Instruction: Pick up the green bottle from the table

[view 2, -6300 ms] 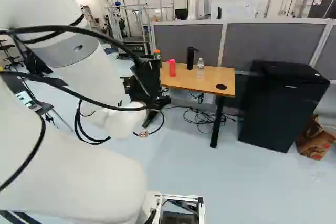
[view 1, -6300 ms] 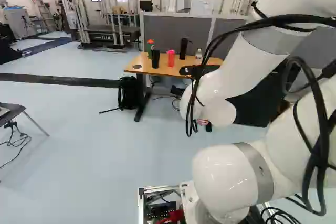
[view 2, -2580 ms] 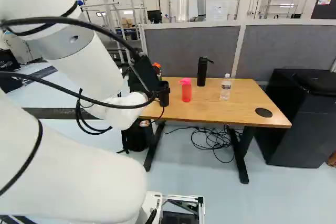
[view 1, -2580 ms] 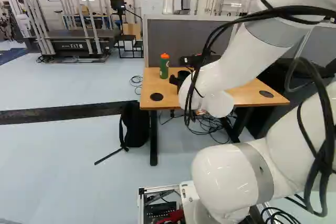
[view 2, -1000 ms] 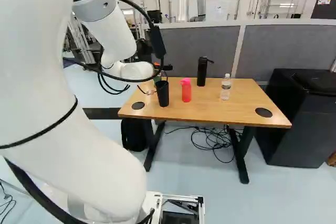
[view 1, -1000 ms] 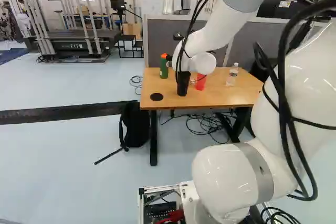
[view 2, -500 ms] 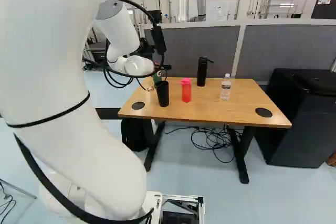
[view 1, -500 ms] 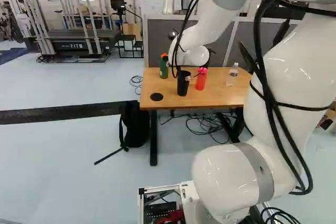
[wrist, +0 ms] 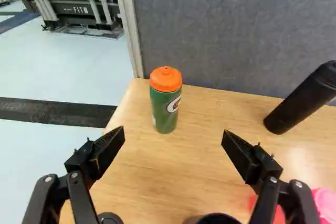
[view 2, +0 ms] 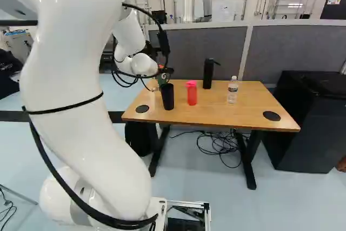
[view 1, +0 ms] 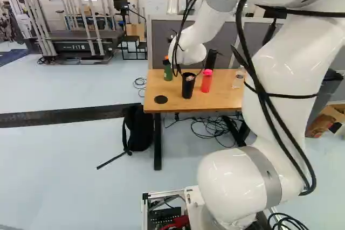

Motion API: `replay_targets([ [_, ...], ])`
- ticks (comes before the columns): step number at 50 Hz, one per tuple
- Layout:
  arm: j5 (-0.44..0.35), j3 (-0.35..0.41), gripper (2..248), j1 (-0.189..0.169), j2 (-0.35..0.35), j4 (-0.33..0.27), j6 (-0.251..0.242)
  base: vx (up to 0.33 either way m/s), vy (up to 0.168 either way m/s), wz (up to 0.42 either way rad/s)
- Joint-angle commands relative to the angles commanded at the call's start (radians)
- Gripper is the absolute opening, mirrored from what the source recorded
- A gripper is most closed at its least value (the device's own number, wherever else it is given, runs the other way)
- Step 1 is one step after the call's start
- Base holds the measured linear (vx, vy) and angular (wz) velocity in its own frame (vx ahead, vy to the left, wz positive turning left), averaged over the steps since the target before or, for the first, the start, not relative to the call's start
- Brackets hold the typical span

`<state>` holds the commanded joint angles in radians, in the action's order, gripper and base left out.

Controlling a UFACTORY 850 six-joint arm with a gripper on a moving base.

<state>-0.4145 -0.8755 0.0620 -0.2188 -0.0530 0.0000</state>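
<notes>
Beyond the wrist, in the right base view, the dark gripper (view 2: 165,71) shows partly at the table's left end. In the wrist view the gripper (wrist: 173,135) stands wide open, nothing between its fingers. Ahead of the fingertips the green bottle (wrist: 166,106) with an orange lid is upright near the back left corner of the wooden table (wrist: 163,169). The left base view shows the green bottle (view 1: 168,72) just left of the arm's wrist; the right base view shows it partly covered by the gripper.
Near the gripper stands a black cup (view 1: 187,86); right of it are a red bottle (view 2: 192,93), a tall black bottle (view 2: 208,74) and a clear bottle (view 2: 232,90). A grey partition (view 2: 292,50) rises behind the table. A black backpack (view 1: 139,129) and cables lie below.
Since the oldest frames the base has moved closer to the table. Over the last second the base stays put; the wrist has shifted leftward in the left base view, above the cup.
</notes>
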Motion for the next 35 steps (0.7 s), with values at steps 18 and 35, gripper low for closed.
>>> replay_targets([
  [18, 0.084, -0.102, 247, 0.019, -0.088, -0.027, 0.000, 0.000, 0.000, 0.000],
  [35, 0.171, -0.200, 247, 0.032, -0.168, -0.052, 0.000, 0.000, 0.000, 0.000],
])
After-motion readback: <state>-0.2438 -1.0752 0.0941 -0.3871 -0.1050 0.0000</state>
